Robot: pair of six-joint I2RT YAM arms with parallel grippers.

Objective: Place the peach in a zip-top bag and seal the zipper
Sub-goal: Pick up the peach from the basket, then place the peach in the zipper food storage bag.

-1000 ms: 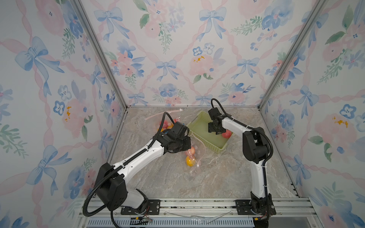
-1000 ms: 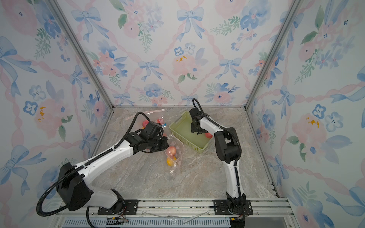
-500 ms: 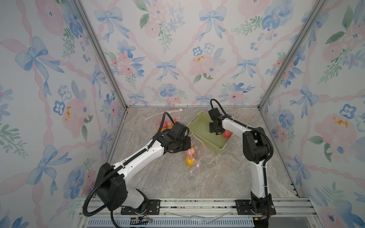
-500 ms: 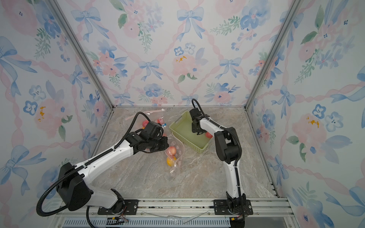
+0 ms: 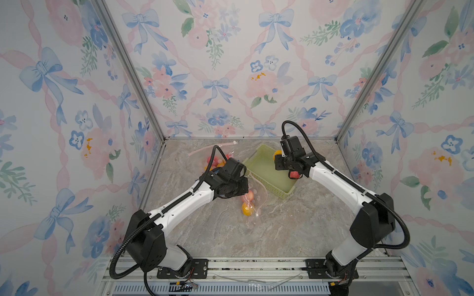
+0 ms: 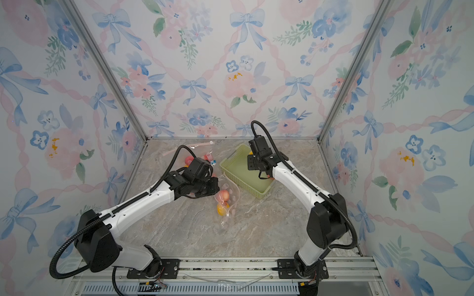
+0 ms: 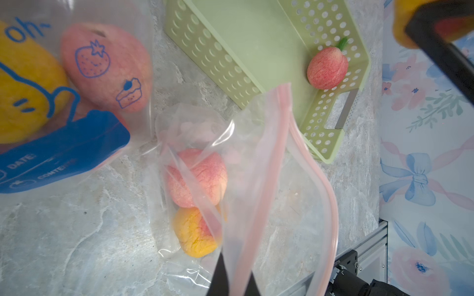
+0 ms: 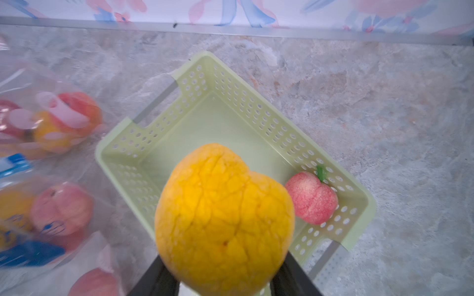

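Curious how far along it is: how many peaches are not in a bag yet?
2: a yellow peach in the right gripper by the green basket, a pink peach inside it. Others may be hidden.

Bag [image 7: 256, 153] glossy clear plastic; basket [image 7: 205, 51] matt perforated plastic; tabletop [image 5: 282, 230] smooth marbled stone-look.

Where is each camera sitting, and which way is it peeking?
Top views: high at the front, facing down toward the back wall; marble tabletop, left arm and right arm show whole.
Left wrist: on the left arm, facing down; the left end effector pinches the pink zipper of a clear zip-top bag.
Right wrist: on the right arm, facing down; the right end effector grips a yellow-orange peach above a pale green perforated basket.
Shared: both wrist views show that basket holding a pink peach with a green leaf.
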